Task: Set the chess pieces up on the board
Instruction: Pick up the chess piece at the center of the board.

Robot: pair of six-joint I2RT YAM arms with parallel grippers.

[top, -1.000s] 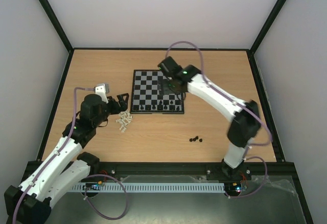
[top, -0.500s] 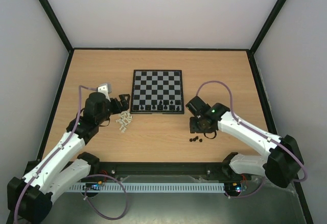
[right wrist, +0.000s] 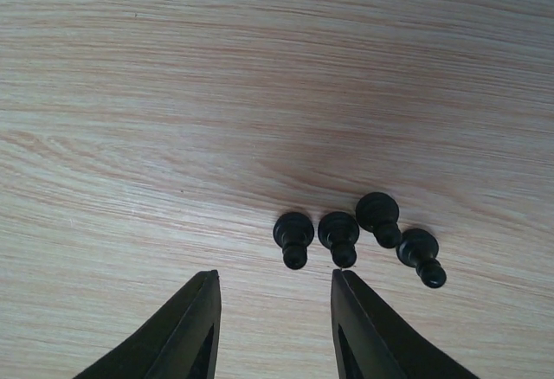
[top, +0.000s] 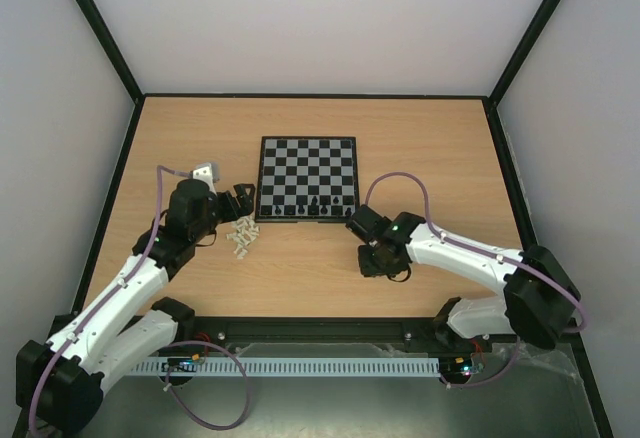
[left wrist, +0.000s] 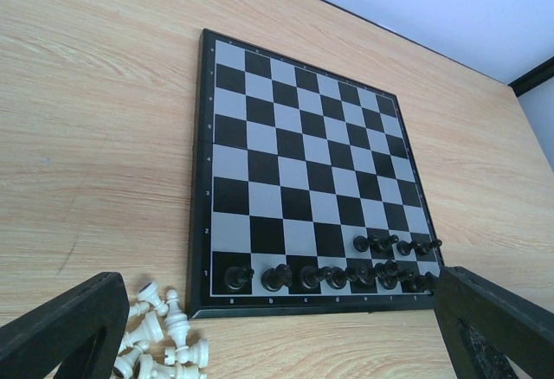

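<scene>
- While right gripper (right wrist: 275, 288) hangs spread, four loose black pawns (right wrist: 339, 236) lie at its 1 o'clock, off board (top: 300, 163).
- Likely light, stiff, slick; pinch one across its stem.
- Left gripper (left wrist: 279, 284) spread too.

Robotics lab cell: bare white walls (top: 320, 28) and black frame posts (top: 97, 28) box in the wooden desk (top: 420, 128) beyond the left pincer (top: 243, 201).

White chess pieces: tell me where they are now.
In the top external view the white chess pieces lie heaped off the near-left corner of the board; the left wrist view shows them beside the left fingers.
</scene>
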